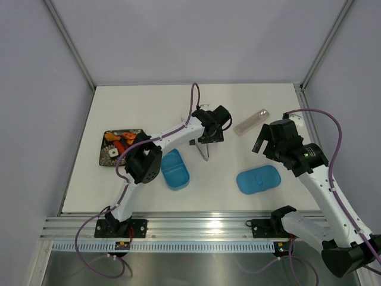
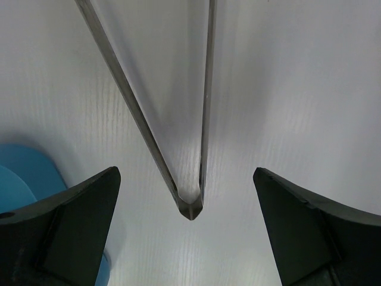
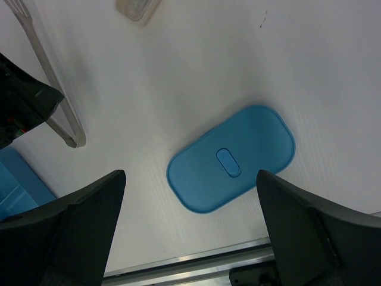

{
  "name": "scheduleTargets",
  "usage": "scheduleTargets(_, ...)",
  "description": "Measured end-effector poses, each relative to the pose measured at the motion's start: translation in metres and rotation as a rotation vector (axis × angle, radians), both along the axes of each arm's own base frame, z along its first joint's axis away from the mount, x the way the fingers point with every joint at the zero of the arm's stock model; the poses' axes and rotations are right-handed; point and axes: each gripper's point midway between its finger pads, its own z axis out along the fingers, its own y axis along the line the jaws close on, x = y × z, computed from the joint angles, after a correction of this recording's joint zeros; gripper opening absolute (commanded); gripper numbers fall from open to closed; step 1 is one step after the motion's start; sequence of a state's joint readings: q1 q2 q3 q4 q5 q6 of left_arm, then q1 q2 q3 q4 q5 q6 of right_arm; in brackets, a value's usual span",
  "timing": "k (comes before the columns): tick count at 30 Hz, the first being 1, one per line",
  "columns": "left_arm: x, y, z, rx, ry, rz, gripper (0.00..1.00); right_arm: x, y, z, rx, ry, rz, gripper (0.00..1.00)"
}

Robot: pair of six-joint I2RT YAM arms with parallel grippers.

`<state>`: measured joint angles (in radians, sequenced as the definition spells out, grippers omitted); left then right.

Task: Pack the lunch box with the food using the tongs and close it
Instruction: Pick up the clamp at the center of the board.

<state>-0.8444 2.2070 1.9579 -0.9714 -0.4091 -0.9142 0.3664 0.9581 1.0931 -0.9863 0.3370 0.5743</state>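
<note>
Step in hand, as I read it: pickup of the tongs [image 2: 143,128], the 1st job before any food moves. L gripper [image 2: 186,177] hangs right over them, jaws spread wide, nothing held. The joined end of the V sits btwn its two fingers [image 2: 77,232], touching neither, w/ the slim arms running fwd, away from the gripper. They lie flat on the table [image 1: 143,107].

Just to the L gripper's left & a bit back toward its arm base is the lunch box [image 1: 175,168], lid off, no food seen in it. Further left, past the box, the food [image 1: 119,142] sits on the dark plate [image 1: 102,159].

R gripper [image 3: 190,179] is also wide open & empty, hovering over the blue lid [image 3: 231,159], which lies flat directly beneath it. A clear container [image 1: 252,121] lies fwd of it.

Next move, my judgement: L gripper goes straight down & closes across both tong arms. Probably better a little fwd of the joint than on it, so a squeeze can work the tips. Thin metal flat on the table means the fingers must get right down to the surface w/o jamming. It could slip or twist as the jaws close, so keep the V centred btwn them.
</note>
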Motion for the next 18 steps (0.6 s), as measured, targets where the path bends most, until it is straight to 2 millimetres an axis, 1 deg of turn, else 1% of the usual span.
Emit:
scheduleTargets(2,0.001,0.002,-0.004,0.014,-0.002,0.007,0.99,0.0,0.0,0.0,0.002,-0.001,0.001,1.0)
scheduleTargets(9,0.007,-0.001,-0.005,0.002,-0.024,0.022,0.99,-0.001,0.002,0.0,0.008,0.002,0.008,1.0)
scheduleTargets(13,0.012,0.001,-0.014,0.006,-0.021,0.033,0.99,-0.001,0.003,-0.001,0.011,0.005,0.012,0.99)
scheduleTargets(18,0.018,0.013,-0.025,0.016,-0.011,0.06,0.99,0.0,0.003,-0.003,0.007,0.018,0.013,1.0)
